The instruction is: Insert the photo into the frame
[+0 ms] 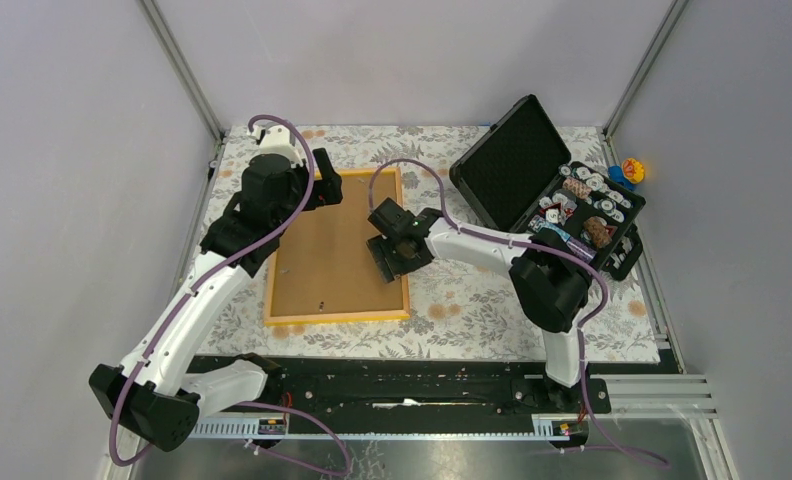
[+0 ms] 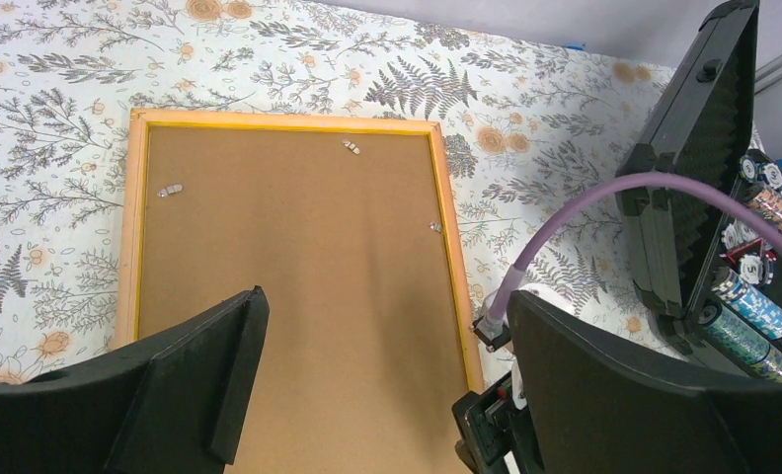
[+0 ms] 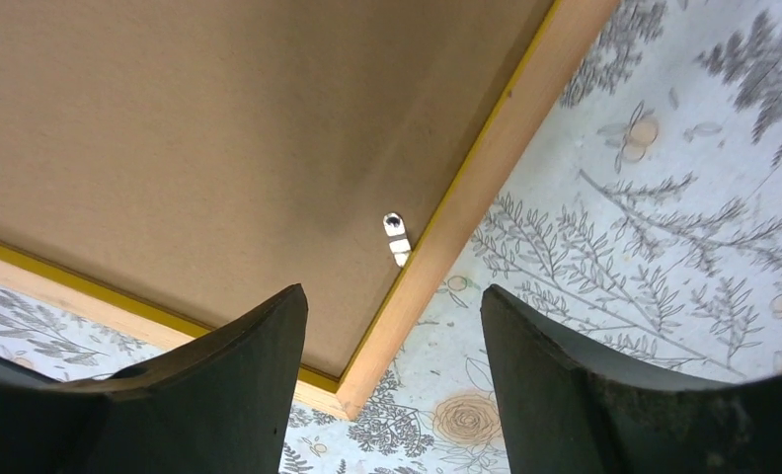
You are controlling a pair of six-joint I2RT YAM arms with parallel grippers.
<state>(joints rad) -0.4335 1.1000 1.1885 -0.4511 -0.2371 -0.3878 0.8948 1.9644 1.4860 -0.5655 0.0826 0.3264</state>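
The orange-yellow frame [image 1: 337,316] lies flat, back side up, on the flowered cloth, with a plain brown backing board [image 1: 337,250] filling it. The photo is hidden. My left gripper [image 1: 320,188] hangs open and empty above the frame's far part; in the left wrist view the gripper [image 2: 382,326] sits over the board [image 2: 298,276] and the frame [image 2: 288,120]. My right gripper [image 1: 390,265] is open and empty over the frame's right edge. In the right wrist view that gripper [image 3: 389,326] straddles the frame rail [image 3: 486,168] near a corner, beside a small metal clip [image 3: 396,237].
An open black case [image 1: 532,180] full of small items stands at the back right, also in the left wrist view [image 2: 693,168]. A small yellow and blue toy [image 1: 630,170] lies beyond it. Small metal clips [image 2: 351,147] sit along the board's edges.
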